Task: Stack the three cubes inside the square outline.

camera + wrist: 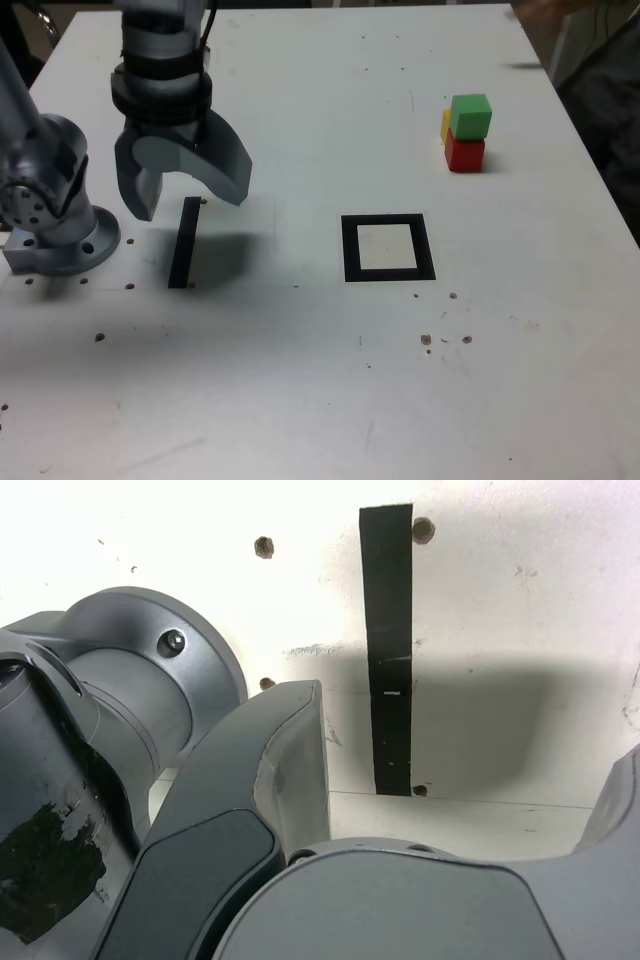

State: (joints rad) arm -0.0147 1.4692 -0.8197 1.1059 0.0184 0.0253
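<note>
You can see a smooth, faintly glossy white counter [280, 380], matt black strip [185, 243], satin grey metal-looking arm base [150, 670], and matt, plastic-looking cubes [470, 117].

2 downward views share black strip [185, 243]; wrist's nearer.

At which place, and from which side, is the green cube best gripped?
Probably by two opposite side faces, with the end effector coming from above. The green cube sits highest, on the red cube, and nothing covers its top. Its flat sides should suit the jaws; the yellow cube is close by, so descend carefully.
</note>
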